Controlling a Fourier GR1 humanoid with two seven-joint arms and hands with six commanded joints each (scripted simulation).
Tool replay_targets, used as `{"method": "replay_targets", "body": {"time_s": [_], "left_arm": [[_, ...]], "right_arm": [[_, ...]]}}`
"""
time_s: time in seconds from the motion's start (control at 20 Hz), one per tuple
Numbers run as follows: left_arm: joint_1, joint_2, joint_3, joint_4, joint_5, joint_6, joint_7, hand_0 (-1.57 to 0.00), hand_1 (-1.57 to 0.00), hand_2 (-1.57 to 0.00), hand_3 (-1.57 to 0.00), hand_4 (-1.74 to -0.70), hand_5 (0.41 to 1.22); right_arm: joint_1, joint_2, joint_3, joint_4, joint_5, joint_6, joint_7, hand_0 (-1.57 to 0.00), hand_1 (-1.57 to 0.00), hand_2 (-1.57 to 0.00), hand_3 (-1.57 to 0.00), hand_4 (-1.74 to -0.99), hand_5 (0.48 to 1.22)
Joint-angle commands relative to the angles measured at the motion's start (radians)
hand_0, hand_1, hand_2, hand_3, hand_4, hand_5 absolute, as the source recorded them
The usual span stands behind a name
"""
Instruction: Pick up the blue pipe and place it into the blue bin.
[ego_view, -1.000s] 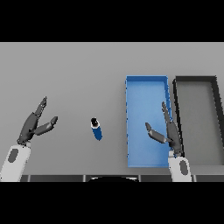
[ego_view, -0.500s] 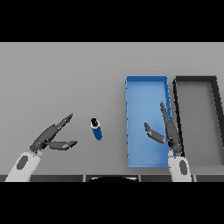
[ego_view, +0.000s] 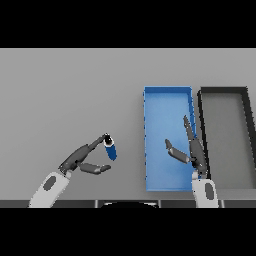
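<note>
A short blue pipe (ego_view: 110, 149) with a dark open end stands upright on the grey table, left of the blue bin (ego_view: 167, 95). My left hand (ego_view: 81, 160) reaches in from the lower left, open; its fingertips touch the pipe's dark end while the thumb stretches below the pipe, apart from it. My right hand (ego_view: 193, 151) hovers open over the lower right part of the blue bin, fingers pointing away from me, thumb out to the left. The bin holds nothing visible.
A dark grey bin (ego_view: 226, 95) stands directly right of the blue bin, a narrow strip of table between them. The grey table (ego_view: 65, 100) stretches wide to the left and back.
My left hand swung from the far left toward the pipe, and its fingertips now meet the pipe's top end. The pipe, the bins and my right hand have barely shifted.
</note>
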Motion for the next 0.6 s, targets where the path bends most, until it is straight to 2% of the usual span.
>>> {"method": "replay_targets", "body": {"time_s": [0.0,0.15,0.3,0.4,0.55], "left_arm": [[-0.01,-0.02,-0.003,0.012,0.001,0.004,0.002,0.0,0.0,0.0,0.0,-1.15,0.46],[-0.054,-0.072,-0.011,0.068,-0.013,0.012,-0.001,0.0,0.0,0.0,0.0,-1.13,0.459],[-0.101,-0.113,-0.029,0.14,-0.065,0.036,0.021,0.0,0.0,0.0,0.0,-1.08,0.435],[-0.111,-0.142,-0.043,0.17,-0.089,0.052,0.016,0.0,0.0,0.0,0.0,-1.05,0.418],[-0.117,-0.165,-0.035,0.183,-0.062,0.035,-0.025,0.0,0.0,0.0,0.0,-1.09,0.441]], "right_arm": [[0.001,-0.003,0.0,0.004,0.004,0.0,-0.001,0.0,0.0,0.0,0.0,-1.201,0.62],[0.021,-0.008,-0.005,-0.009,-0.008,0.008,-0.019,0.0,0.0,0.0,0.0,-1.21,0.631],[0.004,-0.004,-0.009,0.0,-0.012,0.006,-0.011,0.0,0.0,0.0,0.0,-1.22,0.639],[0.029,-0.015,-0.015,-0.002,-0.013,0.01,-0.039,0.0,0.0,0.0,0.0,-1.221,0.645],[0.027,-0.007,0.003,-0.008,0.016,-0.004,-0.03,0.0,0.0,0.0,0.0,-1.205,0.649]]}}
